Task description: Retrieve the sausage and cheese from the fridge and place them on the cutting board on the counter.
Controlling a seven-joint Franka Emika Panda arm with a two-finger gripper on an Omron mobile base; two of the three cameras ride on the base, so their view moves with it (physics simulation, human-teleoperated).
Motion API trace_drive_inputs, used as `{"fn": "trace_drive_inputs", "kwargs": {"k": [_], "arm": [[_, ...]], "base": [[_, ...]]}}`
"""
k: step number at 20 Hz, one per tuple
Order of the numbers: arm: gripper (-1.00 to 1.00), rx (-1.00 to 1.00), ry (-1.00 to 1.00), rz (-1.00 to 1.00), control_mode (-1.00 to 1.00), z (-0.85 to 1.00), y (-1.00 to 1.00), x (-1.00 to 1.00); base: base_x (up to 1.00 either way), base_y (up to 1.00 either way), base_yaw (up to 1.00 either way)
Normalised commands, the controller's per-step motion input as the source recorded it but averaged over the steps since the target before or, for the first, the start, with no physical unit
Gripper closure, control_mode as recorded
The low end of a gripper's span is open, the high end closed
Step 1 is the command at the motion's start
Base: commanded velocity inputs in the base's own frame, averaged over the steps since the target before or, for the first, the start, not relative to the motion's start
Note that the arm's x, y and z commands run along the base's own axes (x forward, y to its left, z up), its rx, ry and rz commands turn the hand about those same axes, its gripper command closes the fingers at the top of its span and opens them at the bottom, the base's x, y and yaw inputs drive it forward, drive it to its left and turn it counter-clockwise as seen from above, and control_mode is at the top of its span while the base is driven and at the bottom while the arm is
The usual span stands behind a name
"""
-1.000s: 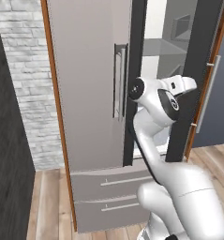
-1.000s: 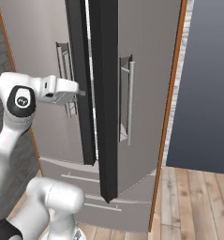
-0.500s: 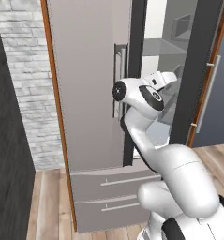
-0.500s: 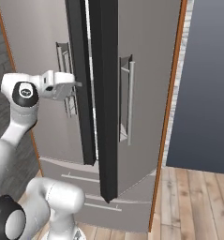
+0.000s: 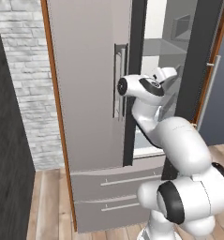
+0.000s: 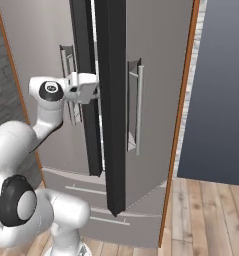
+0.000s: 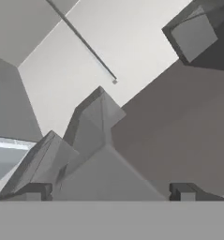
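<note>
Grey fridge stands with its right door swung out, grey see-through shelves showing inside. White arm reaches into the gap; its pincer stands wide and empty, seemingly pointed at tilted interior panels, though that view is hard to read.

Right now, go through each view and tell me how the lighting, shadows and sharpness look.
Left base view: even, flat rendered light; the fridge interior reads bright, no glare. Right base view: the right door's dark edge is near black, wall beside it shaded blue-grey. Hand view: soft and blurry, pale angular surfaces hard to identify; the end effector tips sit wide apart.
</note>
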Motion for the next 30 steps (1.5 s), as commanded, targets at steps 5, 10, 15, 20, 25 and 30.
{"fn": "trace_drive_inputs", "kwargs": {"k": [5, 10, 15, 20, 25, 30], "arm": [[-1.00, -0.12, 0.00, -0.06, -1.00, -0.25, -0.56, 0.36], [-1.00, -0.09, 0.03, -0.12, -1.00, -0.09, -0.81, -0.15], [-1.00, -0.02, 0.10, -0.15, -1.00, 0.00, -1.00, -0.40], [-1.00, 0.00, 0.18, -0.13, -1.00, 0.00, -1.00, -0.65], [-1.00, 0.04, 0.20, -0.11, -1.00, -0.01, -1.00, -0.49], [-1.00, 0.00, 0.14, -0.09, -1.00, -0.15, -1.00, -0.16]], "base": [[0.00, 0.00, 0.00], [0.00, 0.00, 0.00], [0.00, 0.00, 0.00], [0.00, 0.00, 0.00], [0.00, 0.00, 0.00], [0.00, 0.00, 0.00]]}}
